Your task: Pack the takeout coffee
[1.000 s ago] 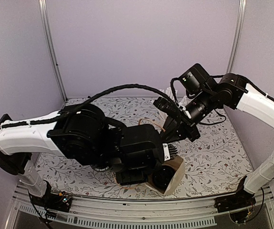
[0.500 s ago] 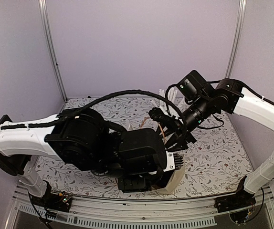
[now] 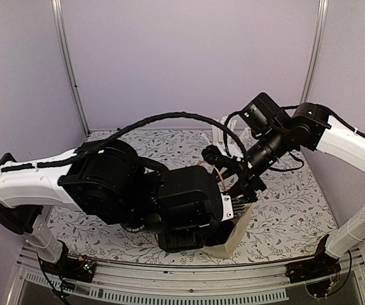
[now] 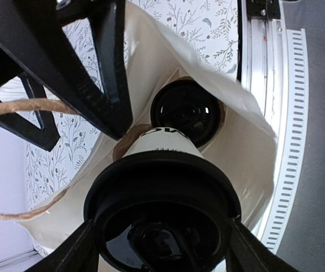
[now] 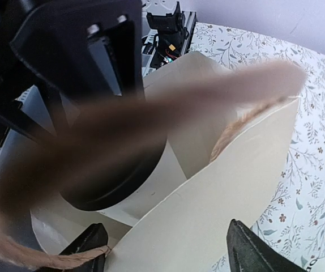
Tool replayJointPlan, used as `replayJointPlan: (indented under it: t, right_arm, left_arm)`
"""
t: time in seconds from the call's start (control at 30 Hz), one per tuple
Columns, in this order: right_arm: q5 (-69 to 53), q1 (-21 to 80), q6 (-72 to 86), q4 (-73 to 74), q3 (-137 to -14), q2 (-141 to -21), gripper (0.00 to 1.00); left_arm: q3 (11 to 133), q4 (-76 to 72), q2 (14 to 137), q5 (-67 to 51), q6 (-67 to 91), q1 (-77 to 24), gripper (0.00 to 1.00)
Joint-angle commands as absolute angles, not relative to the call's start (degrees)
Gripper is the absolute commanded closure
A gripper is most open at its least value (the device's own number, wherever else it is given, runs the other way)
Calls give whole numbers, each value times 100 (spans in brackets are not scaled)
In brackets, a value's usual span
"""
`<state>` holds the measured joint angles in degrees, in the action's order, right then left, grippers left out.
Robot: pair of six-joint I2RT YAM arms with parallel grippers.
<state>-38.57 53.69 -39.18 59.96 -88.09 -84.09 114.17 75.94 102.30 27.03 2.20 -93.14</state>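
Over the paper bag, the left gripper clamps the takeout coffee above another lidded cup; the right gripper stands spread apart.

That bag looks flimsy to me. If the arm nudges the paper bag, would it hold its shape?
Probably floppy: the paper bag has thin, bowed walls. Likely light, so a nudge could shift or tip it, though the cup already inside may steady it.

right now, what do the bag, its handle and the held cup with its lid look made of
The bag looks like matte cream paper, creased at its folds. Its handle seems twisted brown paper cord, fibrous. The takeout coffee shows a matte white wall, likely paper; its lid is probably black plastic, with a faint sheen.
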Motion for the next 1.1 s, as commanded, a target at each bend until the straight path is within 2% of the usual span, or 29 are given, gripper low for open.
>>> replayJointPlan:
  t: [0.0, 0.13, 0.27, 0.37, 0.63, 0.73, 0.77, 0.83, 0.87, 0.9, 1.0, 1.07]
  right_arm:
    - [-3691, 5397, -4044, 6337, -9129, -8379, 20]
    - [-3522, 5397, -3954, 6297, -9152, -8435, 9]
    - [-3310, 5393, -3854, 6272, -9148, -8435, 8]
    - [-3397, 5395, -3914, 6370, -9257, -8383, 1]
    - [-3234, 5392, -3776, 6161, -9564, -8352, 3]
    - [-3108, 5389, -3697, 6020, -9814, -8452, 19]
    - [-3134, 5392, -3701, 6022, -9929, -8511, 28]
    - [-3217, 5393, -3730, 6021, -10160, -8631, 57]
    - [-3245, 5396, -3741, 6013, -10258, -8723, 78]
    - [-3256, 5399, -3768, 6026, -10344, -8779, 88]
    - [-3328, 5397, -3855, 6108, -10575, -8991, 97]
    - [-3507, 5397, -3954, 6212, -10712, -9093, 99]
  left_arm:
    - [11747, 7941, 10344, 2842, 361, -9255, 56]
    - [11768, 7945, 10310, 2803, 419, -9217, 56]
    - [11770, 7944, 10313, 2804, 476, -9203, 56]
    - [11763, 7939, 10351, 2812, 486, -9166, 56]
    - [11871, 7945, 10295, 2976, 478, -9119, 57]
    - [11825, 7940, 10259, 3018, 524, -9114, 57]
    - [11797, 7939, 10245, 3030, 556, -9114, 57]
    - [11698, 7945, 10219, 3053, 601, -9114, 57]
    - [11630, 7945, 10195, 3077, 620, -9114, 57]
    - [11581, 7945, 10177, 3107, 648, -9114, 57]
    - [11538, 7943, 10115, 3155, 729, -9121, 57]
    - [11563, 7934, 10063, 3183, 772, -9146, 58]
